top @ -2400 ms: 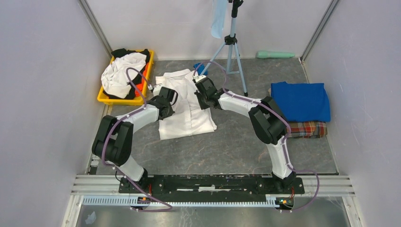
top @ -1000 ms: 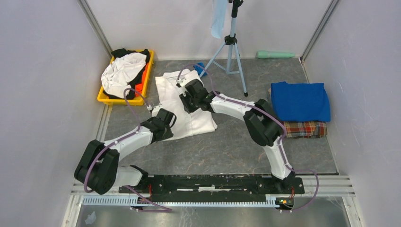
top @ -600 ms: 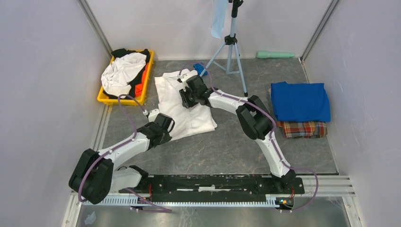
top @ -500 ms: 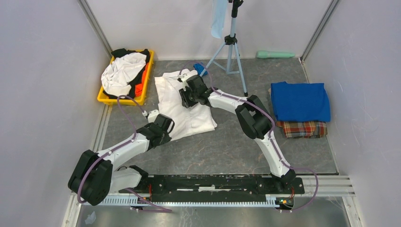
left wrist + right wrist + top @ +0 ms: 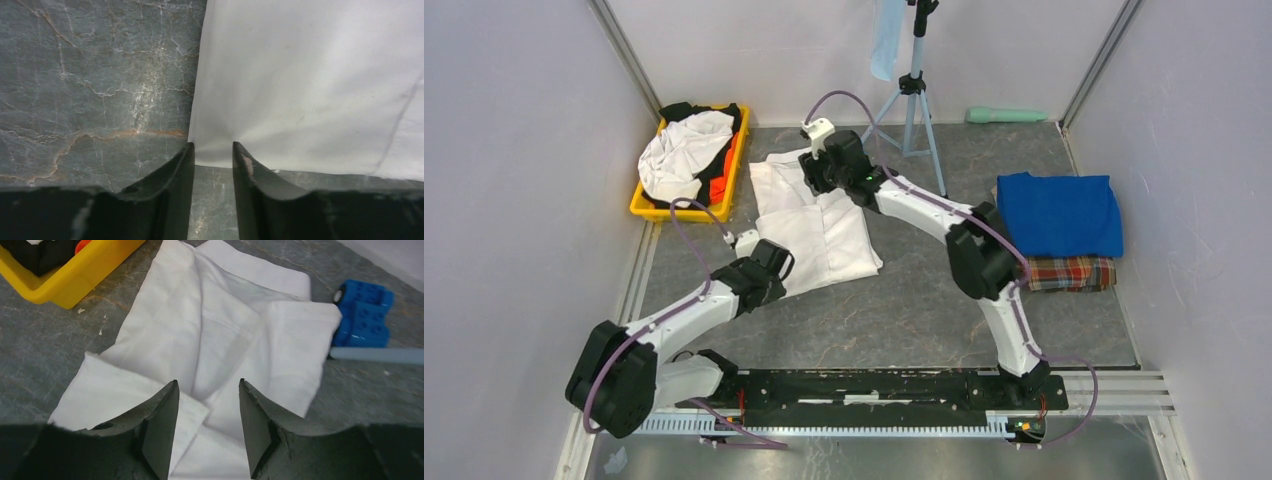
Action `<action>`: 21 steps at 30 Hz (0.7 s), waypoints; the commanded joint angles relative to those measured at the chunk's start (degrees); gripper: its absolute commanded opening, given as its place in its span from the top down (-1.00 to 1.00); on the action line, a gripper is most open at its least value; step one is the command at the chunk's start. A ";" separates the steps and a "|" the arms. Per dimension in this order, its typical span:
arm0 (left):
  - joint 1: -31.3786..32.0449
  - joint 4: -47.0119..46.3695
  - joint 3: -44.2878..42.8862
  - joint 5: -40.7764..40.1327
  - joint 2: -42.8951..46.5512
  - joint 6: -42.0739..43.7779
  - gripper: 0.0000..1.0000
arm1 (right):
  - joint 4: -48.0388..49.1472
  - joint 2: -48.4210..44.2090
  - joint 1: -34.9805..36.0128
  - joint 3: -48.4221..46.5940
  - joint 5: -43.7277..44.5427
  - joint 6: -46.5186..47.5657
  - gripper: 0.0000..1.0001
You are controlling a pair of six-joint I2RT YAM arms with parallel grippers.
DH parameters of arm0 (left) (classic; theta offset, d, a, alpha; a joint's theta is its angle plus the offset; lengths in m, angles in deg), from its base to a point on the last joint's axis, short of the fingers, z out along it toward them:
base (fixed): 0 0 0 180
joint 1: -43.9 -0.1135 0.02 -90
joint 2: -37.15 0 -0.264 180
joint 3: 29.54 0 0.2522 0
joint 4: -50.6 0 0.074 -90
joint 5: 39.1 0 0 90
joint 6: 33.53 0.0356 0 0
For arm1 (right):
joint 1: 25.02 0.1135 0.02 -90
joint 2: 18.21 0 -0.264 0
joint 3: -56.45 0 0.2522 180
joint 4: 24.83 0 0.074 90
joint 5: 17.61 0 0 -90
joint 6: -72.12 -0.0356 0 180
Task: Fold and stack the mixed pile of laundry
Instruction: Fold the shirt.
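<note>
Your left gripper (image 5: 212,152) is open by the limp white shirt (image 5: 816,225) at its 7 o'clock corner; your right gripper (image 5: 207,407) hovers parted, empty.

place: robot lab test cell | evidence: plain grey walls (image 5: 514,200), tripod (image 5: 912,95), rail-mounted arms

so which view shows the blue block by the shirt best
The right wrist view: the blue block is close, unobstructed, its studs clear, beside the white shirt. In the top view the right arm hides almost all of it. The left wrist view misses it, showing only a shirt corner by the open left hand.
</note>
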 commanded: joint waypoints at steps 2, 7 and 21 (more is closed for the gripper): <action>0.05 3.33 -8.58 -4.36 5.13 4.18 -0.03 | 8.24 -20.56 -0.17 19.43 3.84 -0.07 0.00; -0.40 4.07 -18.99 -4.68 -1.87 7.77 0.07 | 8.01 -25.74 -0.21 30.92 5.67 -2.36 0.41; -6.53 -1.36 -34.55 -1.27 -25.16 16.22 0.26 | 2.44 -10.79 -0.36 21.13 3.93 -2.09 0.88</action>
